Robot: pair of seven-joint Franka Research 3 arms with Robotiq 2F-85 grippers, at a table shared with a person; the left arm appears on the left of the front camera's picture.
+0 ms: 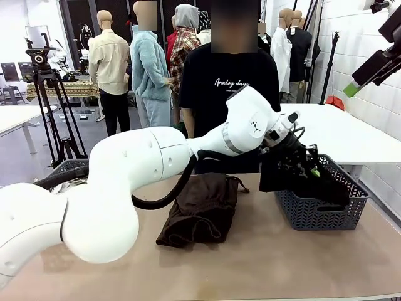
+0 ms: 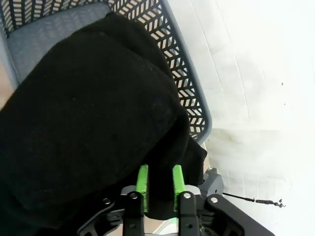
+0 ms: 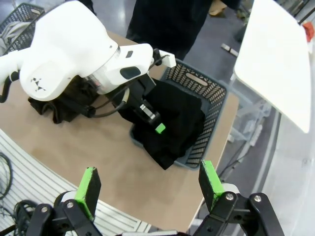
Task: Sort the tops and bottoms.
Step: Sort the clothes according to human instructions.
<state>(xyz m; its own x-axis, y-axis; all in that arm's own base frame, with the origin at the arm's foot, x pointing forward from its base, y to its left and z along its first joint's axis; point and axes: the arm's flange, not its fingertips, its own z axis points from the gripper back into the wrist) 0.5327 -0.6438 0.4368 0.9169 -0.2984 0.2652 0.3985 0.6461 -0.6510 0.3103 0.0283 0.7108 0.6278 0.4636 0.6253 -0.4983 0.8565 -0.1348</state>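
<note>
A grey plastic lattice basket (image 1: pixel 319 213) stands at the right end of the tan flat table (image 1: pixel 263 263). A plain black soft cloth garment (image 1: pixel 279 174) lies in it, spilling over its left rim. Left of the basket, at mid-table, lies a dark brown cloth garment with a drawstring waist (image 1: pixel 200 207), and a person in a black T-shirt (image 1: pixel 229 88) stands behind it at the far side.

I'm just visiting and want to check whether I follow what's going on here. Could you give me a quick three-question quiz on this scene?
1. True or false: the right hand is holding a garment.
2. What is the left hand clamped on? A) a black garment B) a white towel C) nothing
3. Fill in: the dark brown garment lies on the ____, beside the grey basket.
Key: 1 false, it is open and holds nothing; 2 C; 3 table.
</note>
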